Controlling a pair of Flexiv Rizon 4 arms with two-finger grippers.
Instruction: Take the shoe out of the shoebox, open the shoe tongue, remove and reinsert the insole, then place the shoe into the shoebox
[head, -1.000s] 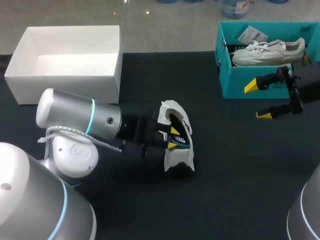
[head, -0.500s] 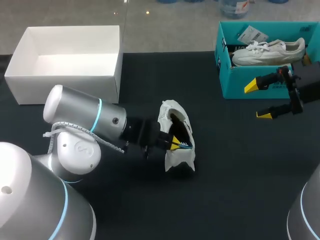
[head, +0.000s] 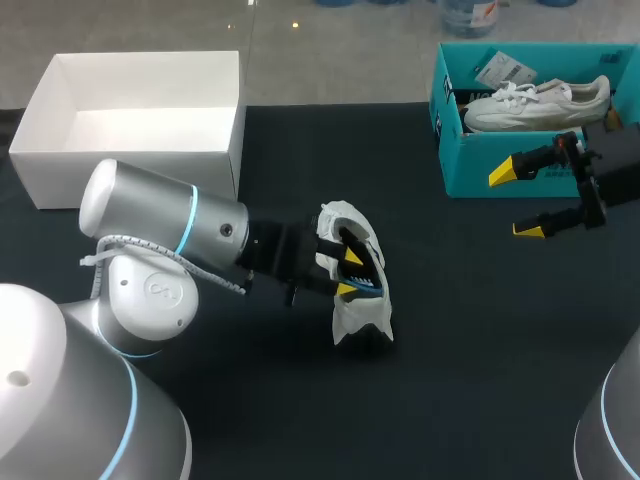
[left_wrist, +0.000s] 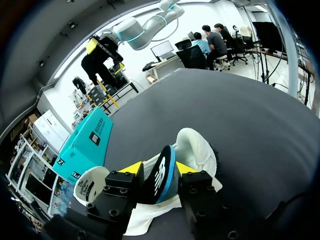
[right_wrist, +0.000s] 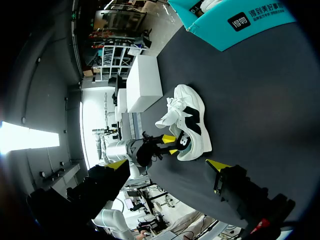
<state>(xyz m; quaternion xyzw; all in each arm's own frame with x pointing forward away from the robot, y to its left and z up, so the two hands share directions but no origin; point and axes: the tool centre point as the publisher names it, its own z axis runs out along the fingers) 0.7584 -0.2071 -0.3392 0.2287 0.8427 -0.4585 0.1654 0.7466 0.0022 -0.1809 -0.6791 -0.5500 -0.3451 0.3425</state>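
Already done: shoe (head: 358, 300) out of shoebox (head: 130, 178);
Our left fingers (left_wrist: 131, 168): clenched on insole (left_wrist: 161, 175);
Our right fingers (head: 503, 172): spread, empty;
Left: we judge insole reseat, reboxing

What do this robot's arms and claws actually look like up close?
The left arm and right arm are thick, rounded silver-grey tubes with glowing light-blue rings; a pale cable loops along the left one. The left gripper and right gripper are black and blocky, each with two fingers ending in bright yellow wedge tips.
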